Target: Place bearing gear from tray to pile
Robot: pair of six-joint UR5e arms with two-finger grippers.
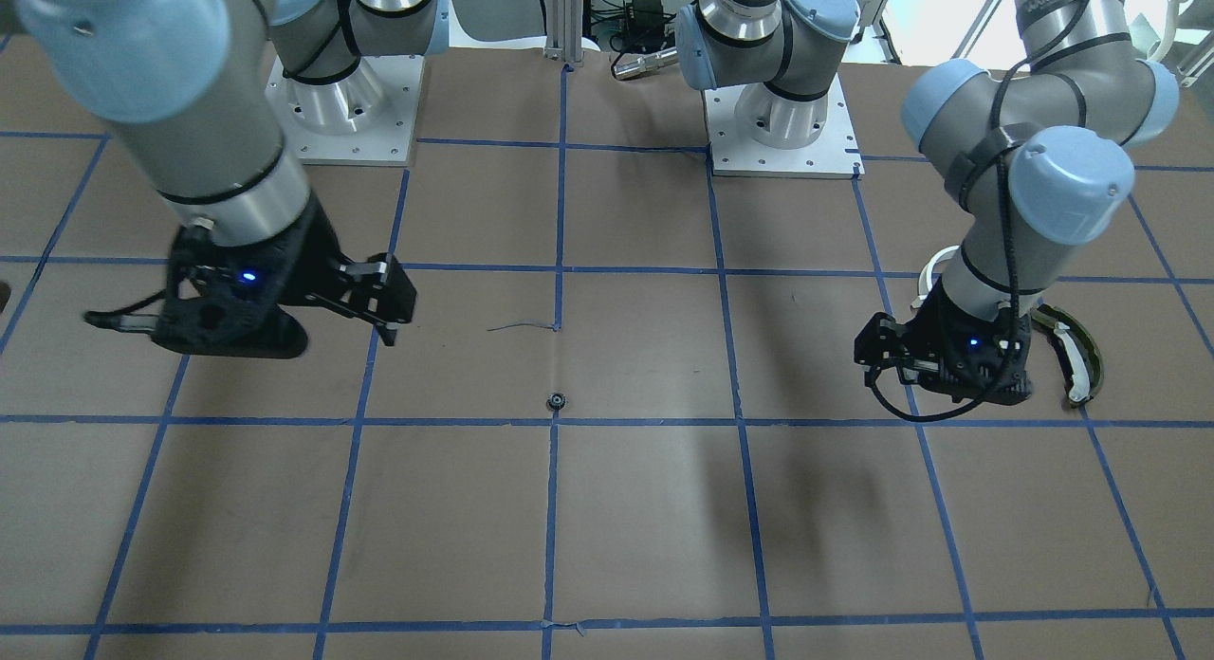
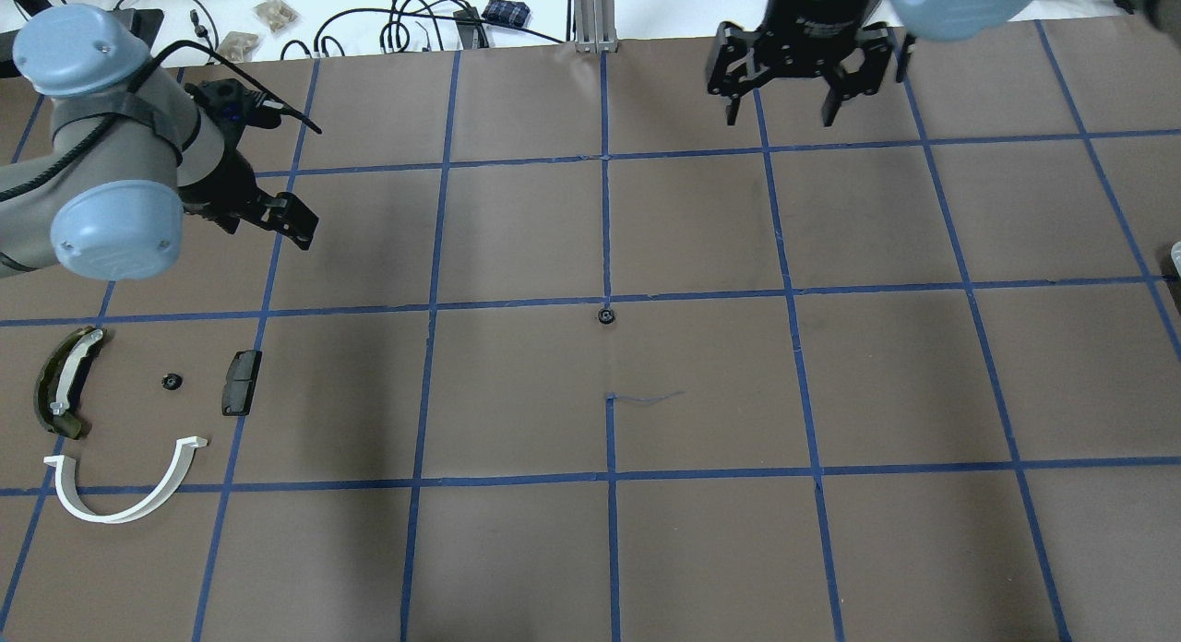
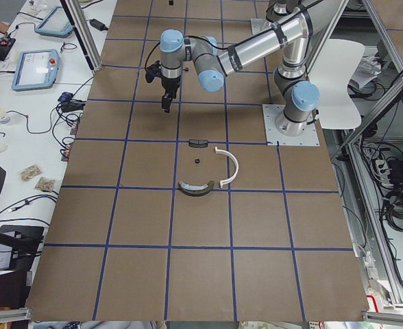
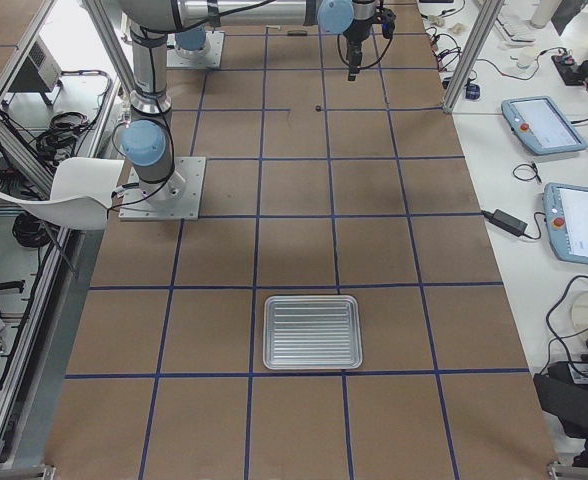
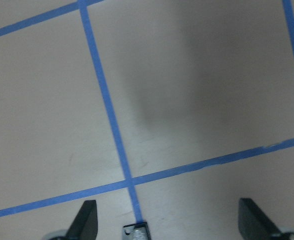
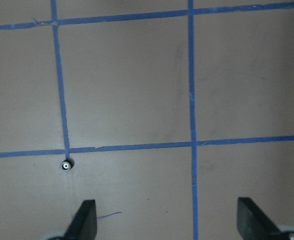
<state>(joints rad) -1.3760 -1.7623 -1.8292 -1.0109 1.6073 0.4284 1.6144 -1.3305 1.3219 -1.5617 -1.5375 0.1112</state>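
Observation:
One small black bearing gear (image 2: 606,315) lies alone on the brown table at a blue tape crossing; the right wrist view also shows this gear (image 6: 66,164). The pile at the table's left end holds a white half-ring (image 2: 125,494), an olive curved piece (image 2: 65,384), a black block (image 2: 242,382) and a second small gear (image 2: 171,381). The silver tray (image 4: 312,331) lies flat far off at the right end, with nothing visible in it. My left gripper (image 2: 293,225) hovers open beyond the pile. My right gripper (image 2: 780,112) hangs open beyond the lone gear, holding nothing.
Blue tape lines (image 2: 605,227) divide the brown table into squares. Both arm bases (image 1: 782,129) stand at the robot's edge. Cables and small bags (image 2: 277,15) lie on the white bench past the far edge. Tablets (image 4: 544,125) rest on a side bench.

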